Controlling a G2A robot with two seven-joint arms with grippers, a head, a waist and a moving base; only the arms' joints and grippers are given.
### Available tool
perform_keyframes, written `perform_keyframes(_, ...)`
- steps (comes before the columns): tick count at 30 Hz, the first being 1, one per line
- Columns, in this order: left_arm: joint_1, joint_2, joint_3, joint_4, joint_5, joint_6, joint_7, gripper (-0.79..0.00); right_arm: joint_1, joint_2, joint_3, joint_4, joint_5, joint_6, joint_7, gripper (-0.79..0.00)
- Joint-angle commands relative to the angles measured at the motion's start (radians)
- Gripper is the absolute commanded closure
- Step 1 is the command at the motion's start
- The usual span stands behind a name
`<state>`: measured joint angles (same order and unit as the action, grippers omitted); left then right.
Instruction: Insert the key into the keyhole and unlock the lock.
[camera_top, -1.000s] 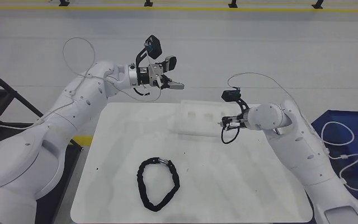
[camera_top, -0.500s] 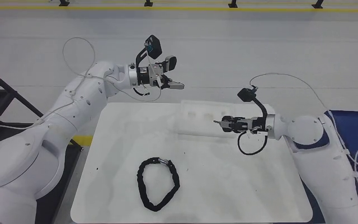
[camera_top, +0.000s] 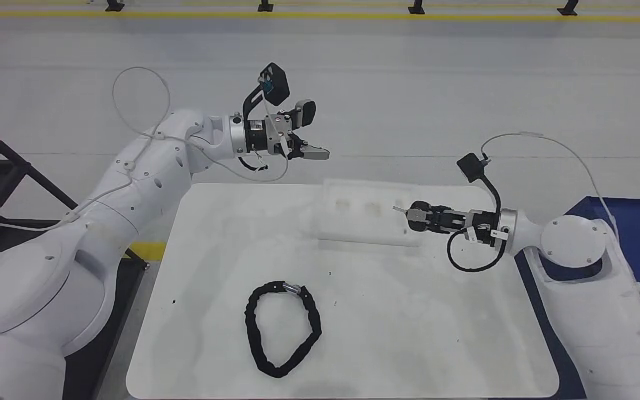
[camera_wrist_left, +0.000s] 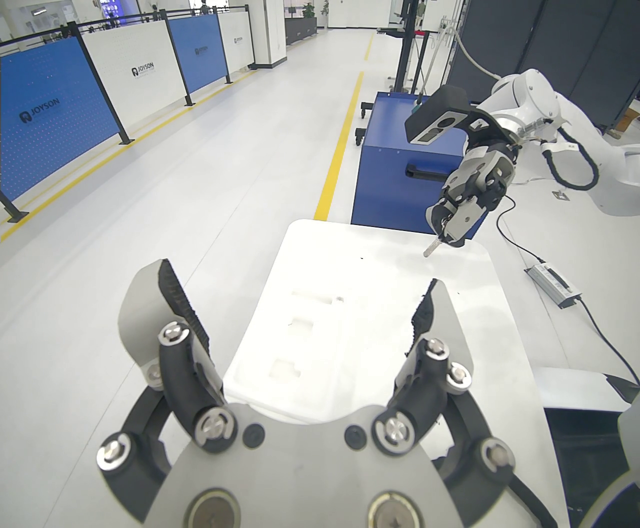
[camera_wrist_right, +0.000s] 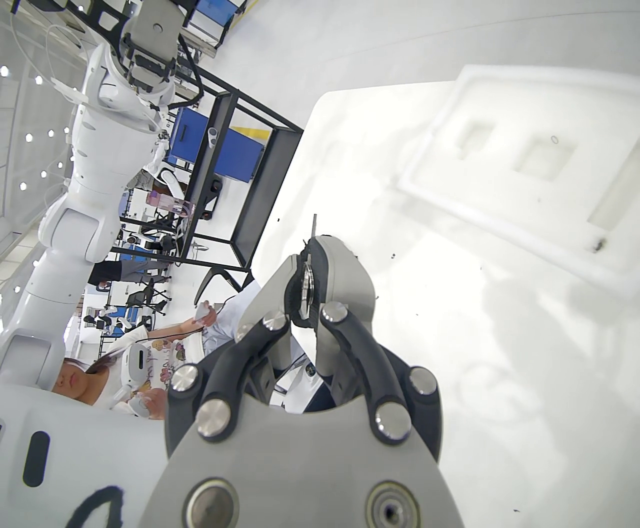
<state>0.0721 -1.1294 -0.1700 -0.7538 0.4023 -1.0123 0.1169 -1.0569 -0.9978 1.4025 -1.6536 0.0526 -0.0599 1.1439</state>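
The right pincer was clamped on the key and held it up over the white tray at the far side of the desk. The left pincer had its fingers wide apart with nothing in it, up by the far left edge of the desk. The lock, a black chain ring, lay flat nearer the front, well apart from both pincers. So I think just the first bit was done: the key was in a grip. It was not yet in the keyhole, and the lock was not yet open. There was lots of bare desk around the lock, so there was room to come down. The tray rim under the key was the one thing to bump.
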Motion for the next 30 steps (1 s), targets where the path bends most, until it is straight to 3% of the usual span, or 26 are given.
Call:
perform_keyframes(1,0.000,0.000,0.000,0.000,0.000,0.000,0.000,-0.785,0.000,0.000,0.000,0.000,0.000,0.000,0.000,0.000)
perform_keyframes(11,0.000,0.000,0.000,0.000,0.000,0.000,0.000,-0.785,0.000,0.000,0.000,0.000,0.000,0.000,0.000,0.000)
perform_keyframes(14,0.017,0.005,-0.010,-0.016,0.054,0.082,-0.025,-0.785,0.000,0.000,0.000,0.000,0.000,0.000,0.000,0.000)
perform_keyframes(21,0.093,0.022,-0.033,-0.032,0.112,0.158,-0.093,-0.785,0.000,0.000,0.000,0.000,0.000,0.000,0.000,0.000)
perform_keyframes(30,0.179,0.046,-0.064,-0.041,0.288,0.127,-0.009,-0.785,0.000,0.000,0.000,0.000,0.000,0.000,0.000,0.000)
